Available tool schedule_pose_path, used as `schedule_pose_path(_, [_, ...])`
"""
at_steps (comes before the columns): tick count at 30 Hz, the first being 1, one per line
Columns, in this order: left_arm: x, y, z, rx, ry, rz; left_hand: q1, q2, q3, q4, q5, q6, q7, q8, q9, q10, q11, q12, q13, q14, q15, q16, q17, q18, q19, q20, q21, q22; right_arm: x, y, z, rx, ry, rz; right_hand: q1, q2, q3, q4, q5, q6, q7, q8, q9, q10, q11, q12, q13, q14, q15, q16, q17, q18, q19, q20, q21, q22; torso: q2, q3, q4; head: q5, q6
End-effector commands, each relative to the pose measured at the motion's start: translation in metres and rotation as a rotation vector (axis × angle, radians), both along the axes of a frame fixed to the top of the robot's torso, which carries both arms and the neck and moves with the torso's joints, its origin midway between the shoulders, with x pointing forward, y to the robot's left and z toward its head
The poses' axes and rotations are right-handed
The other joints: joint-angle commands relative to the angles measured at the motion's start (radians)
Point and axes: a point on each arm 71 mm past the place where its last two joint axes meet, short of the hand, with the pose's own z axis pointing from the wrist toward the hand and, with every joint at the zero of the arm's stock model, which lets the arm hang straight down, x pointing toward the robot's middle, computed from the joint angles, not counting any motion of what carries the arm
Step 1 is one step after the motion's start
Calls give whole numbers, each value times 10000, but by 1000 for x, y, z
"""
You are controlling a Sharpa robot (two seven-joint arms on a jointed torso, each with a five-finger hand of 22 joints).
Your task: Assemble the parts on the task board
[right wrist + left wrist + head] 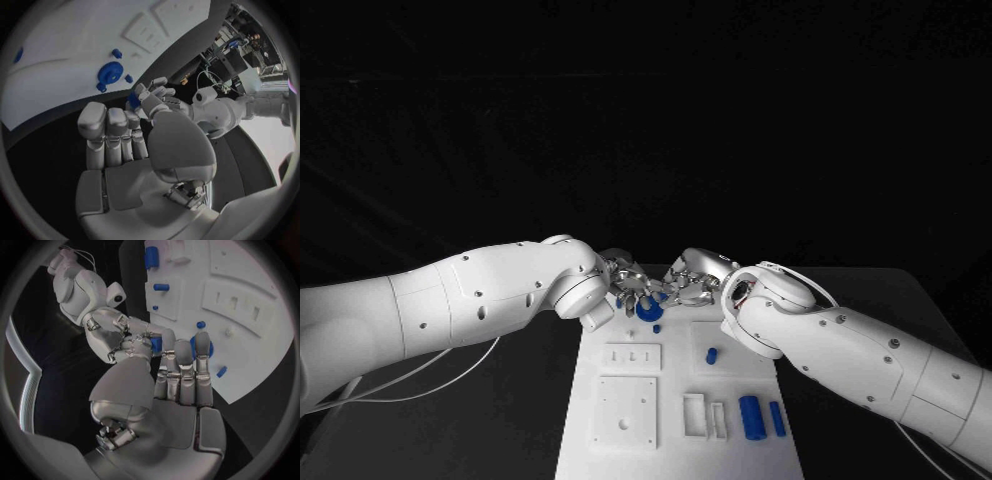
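The left hand and the right hand meet fingertip to fingertip over the far end of the task board, which lies in the middle of the black tabletop.

A small blue part sits between the two sets of fingers. In the left wrist view it lies against the fingers of the right hand. In the right wrist view the same part lies against the fingers of the left hand. Which hand actually grips it cannot be told. Each hand's own fingers are bent inwards and close together towards the part.

A blue gear lies flat on the board, just below the hands. In the right wrist view the gear has three small blue parts near it.

Nearer the robot, a short blue peg rests on the board's right half. Two longer blue cylinders lie side by side near the board's right edge, beside white slotted blocks.
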Motion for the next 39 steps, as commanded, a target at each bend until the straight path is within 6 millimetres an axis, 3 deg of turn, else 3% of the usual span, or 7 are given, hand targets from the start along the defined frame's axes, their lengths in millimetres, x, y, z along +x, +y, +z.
schedule_pose_path(1, [-1,-3,0,82,69,-181,312,209,147,-215,669,67,-51,-65,-1,-26,-88,25,1,-48,-33,62,18,-77,7,-28,-28,23,-1,2,1,-133,5,146,-21,88,-12,60,40,385,-136,31,21,24,-38,-22,-4,37,-58,-66,-8,-55,-13,-62,-52,1093,-2,-2,-4,8,-13])
schedule_pose_path(3, [-1,-2,0,-7,89,-136,512,510,401,-372,994,21,-72,98,263,-52,-89,-39,-36,-95,-29,29,5,-88,-25,-33,-41,36,-1,3,0,-152,26,158,-21,88,-12,60,40,385,-136,31,21,24,-38,-22,-4,37,-58,-66,-8,-55,-13,-62,-52,1093,-1,-2,-4,5,-21])
schedule_pose_path(6, [-1,-2,0,-151,140,-63,536,520,2503,-854,-617,-356,-12,476,1105,-28,-63,-241,-171,-113,-37,-16,-6,-65,-59,-35,-35,97,-1,3,0,-176,53,178,-24,81,-15,60,38,384,-134,30,21,22,-36,-24,-6,36,-58,-67,-8,-56,-13,-61,-48,1095,8,2,-7,5,-31])
schedule_pose_path(11, [-1,-1,0,-190,238,-84,-414,-238,4843,-857,-613,-581,-62,1040,2460,29,-106,-181,-135,-112,-38,16,29,-30,-79,-36,18,224,0,3,0,-183,55,166,-27,78,-17,62,39,381,-134,28,19,18,-36,-29,-10,35,-58,-72,-11,-56,-14,-62,-55,1093,1,5,-12,5,-66])
schedule_pose_path(19, [-2,-2,-1,-142,379,-194,-710,-341,5227,-908,-519,-442,-156,1102,3414,94,-158,-105,-77,-67,-76,92,111,-42,-55,-71,33,330,0,2,1,-151,-63,128,-88,-10,-98,110,86,332,-144,27,7,-37,-34,-116,-89,25,-55,-107,-34,-50,-20,-60,-121,1077,-2,11,-10,26,-122])
schedule_pose_path(28, [-2,-1,-1,-108,381,-107,-1093,-611,5500,-1178,694,-165,-253,1121,3877,305,-245,-51,-35,57,-165,247,262,-38,30,-155,147,450,0,0,4,71,-416,5,-361,-492,-1163,580,797,-373,3,25,-25,-318,84,-537,-486,-66,30,-345,-215,-7,-59,7,-427,1010,-14,16,-3,36,-147])
schedule_pose_path(39, [-1,5,-1,-72,316,148,-1345,-1106,5712,-1563,1960,656,-371,314,4217,843,-344,-289,-40,312,-288,320,636,-64,377,-275,-77,604,-1,-28,1,590,-736,-401,542,-1232,-2902,1988,1217,-3470,581,-27,-121,-1308,495,-1649,-2539,-662,358,-1090,-1070,296,-289,344,-2416,692,-27,18,-22,75,-190])
